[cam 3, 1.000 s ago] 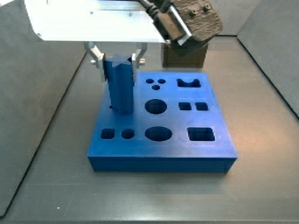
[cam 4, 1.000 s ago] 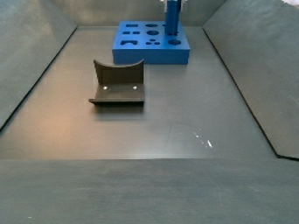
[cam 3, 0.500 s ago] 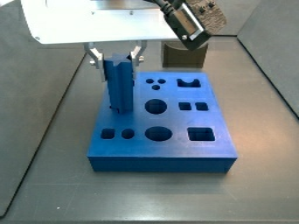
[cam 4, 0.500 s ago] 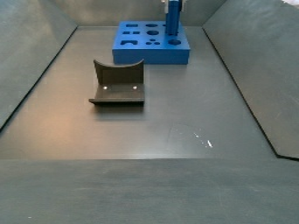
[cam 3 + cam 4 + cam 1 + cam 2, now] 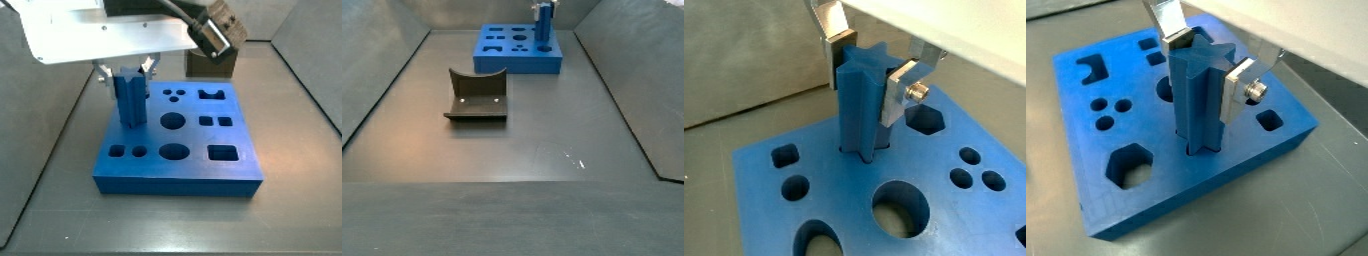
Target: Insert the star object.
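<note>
The star object (image 5: 130, 100), a tall blue fluted peg, stands upright with its lower end in a star-shaped hole near one edge of the wide blue block (image 5: 174, 175). It shows in both wrist views (image 5: 861, 110) (image 5: 1196, 100) and in a side view (image 5: 544, 30). My gripper (image 5: 128, 72) is right above the block, shut on the peg's upper part, with a silver finger pressed on each side (image 5: 870, 70) (image 5: 1205, 68). The block's other shaped holes are empty (image 5: 1126, 165).
A dark grey-brown curved block (image 5: 476, 95) stands on the grey floor apart from the blue block (image 5: 509, 62); it shows just behind the blue block in a side view (image 5: 211, 62). Sloping grey walls (image 5: 376, 90) bound the floor on both sides.
The gripper and the peg have come down: the peg's top stands lower and its foot sits deeper in the star hole. The grip is unchanged.
</note>
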Robot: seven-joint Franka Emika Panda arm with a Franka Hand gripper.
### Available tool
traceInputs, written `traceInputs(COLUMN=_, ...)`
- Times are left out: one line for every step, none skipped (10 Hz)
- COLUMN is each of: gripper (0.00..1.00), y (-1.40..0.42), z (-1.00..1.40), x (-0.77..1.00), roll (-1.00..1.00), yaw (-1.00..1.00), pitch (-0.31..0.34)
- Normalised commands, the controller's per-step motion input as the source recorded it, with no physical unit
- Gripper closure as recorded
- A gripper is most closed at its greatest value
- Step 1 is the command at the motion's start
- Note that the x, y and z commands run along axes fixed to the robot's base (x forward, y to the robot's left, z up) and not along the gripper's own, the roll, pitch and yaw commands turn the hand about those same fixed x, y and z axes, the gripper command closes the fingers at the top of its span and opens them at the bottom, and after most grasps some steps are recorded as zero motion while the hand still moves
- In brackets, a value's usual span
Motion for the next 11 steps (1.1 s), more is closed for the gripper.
traceInputs(gripper=1.0, y=-0.05, z=-0.68, x=0.02, roll=0.17, yaw=0.01, pitch=0.0)
traceInputs(gripper=1.0, y=-0.09, z=-0.8, x=0.11, roll=0.17, yaw=0.0, pitch=0.0)
traceInputs(gripper=1.0, y=-0.08, z=-1.0, x=0.03, roll=0.13, yaw=-0.05, pitch=-0.047)
traceInputs(gripper=1.0, y=-0.08, z=-1.0, x=0.0, roll=0.0, yaw=-0.01, pitch=-0.121)
traceInputs(gripper=1.0, y=-0.03, z=-1.0, x=0.0, roll=0.0, yaw=0.0, pitch=-0.126)
traceInputs(gripper=1.0, y=-0.03, z=-1.0, x=0.0, roll=0.0, yaw=0.0, pitch=-0.113)
traceInputs(gripper=1.0, y=-0.03, z=-1.0, x=0.0, roll=-0.01, yaw=0.0, pitch=-0.081)
traceInputs(gripper=1.0, y=0.0, z=-1.0, x=-0.05, roll=0.0, yaw=0.0, pitch=-0.05)
traceInputs(gripper=1.0, y=0.0, z=-1.0, x=-0.09, roll=0.02, yaw=-0.03, pitch=-0.011)
traceInputs(gripper=1.0, y=0.0, z=-1.0, x=-0.01, roll=0.0, yaw=-0.01, pitch=-0.05)
traceInputs(gripper=1.0, y=0.0, z=-1.0, x=0.0, roll=0.0, yaw=0.0, pitch=-0.106)
